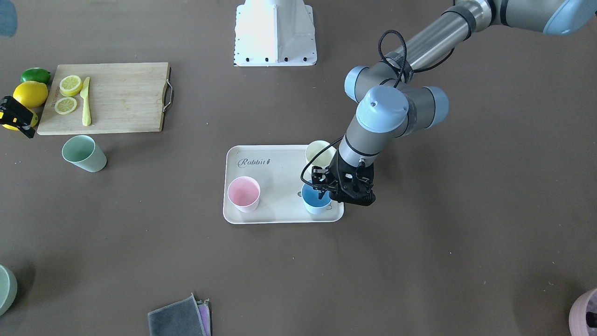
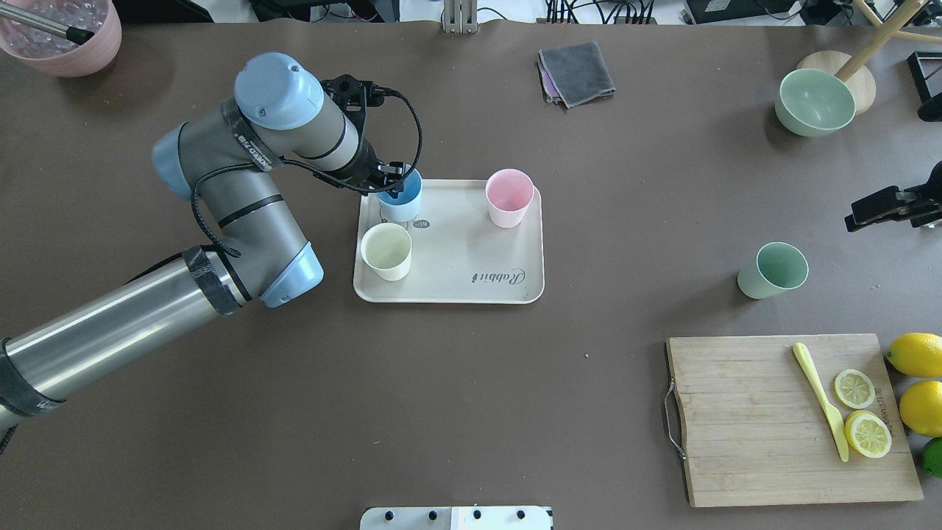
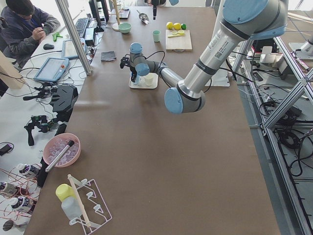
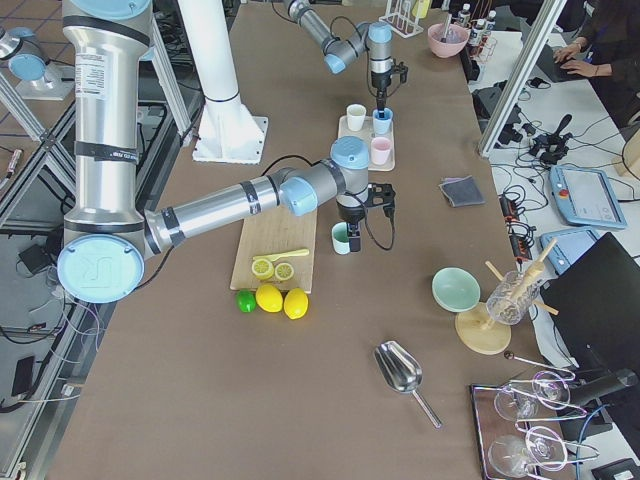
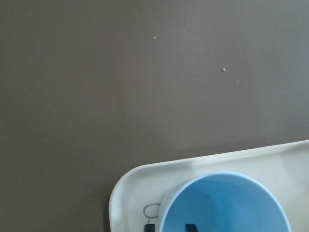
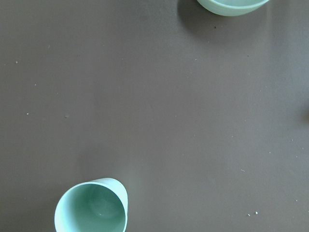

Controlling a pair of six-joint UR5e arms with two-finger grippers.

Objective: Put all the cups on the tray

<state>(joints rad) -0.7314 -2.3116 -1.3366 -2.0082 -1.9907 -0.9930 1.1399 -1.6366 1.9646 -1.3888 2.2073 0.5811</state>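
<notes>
a brown matte surface point(image 2: 441, 383) is seen beneath both arms. near its middle a flat beige rectangular tray point(image 2: 449, 239) with a raised pale rim and "rabbit" lettering is laid flat. three cups are carried on it, all upright. a light blue tapered cup point(image 2: 406, 206) is set in the corner far from the robot on its left side. a pale yellow tapered cup point(image 2: 386, 252) is placed just beside it toward the robot, and a pink tapered cup point(image 2: 509, 197) in the other far corner, apart from both. the left tool point(image 5: 170, 226) is positioned over the light blue tapered cup. its fingers point(image 5: 190, 227) are set astride the cup's wall, one inside and one outside. a gap is seen between the inner finger and the wall, so the tool is held slightly spread and nothing is pinched. a mint green tapered cup point(image 2: 773, 270) is found upright on the bare surface, well apart from the tray on the robot's right. the right tool point(image 4: 355, 236) is held just beside this cup, above the surface; whether it is spread or pressed together cannot be told. nearer the robot a wooden cutting board with a metal handle point(image 2: 751, 419) is laid, bearing a yellow plastic knife point(image 2: 819, 397) and two lemon slices point(image 2: 854, 388). two whole lemons point(image 2: 915, 355) and a lime point(image 2: 935, 456) are set by its outer edge.
</notes>
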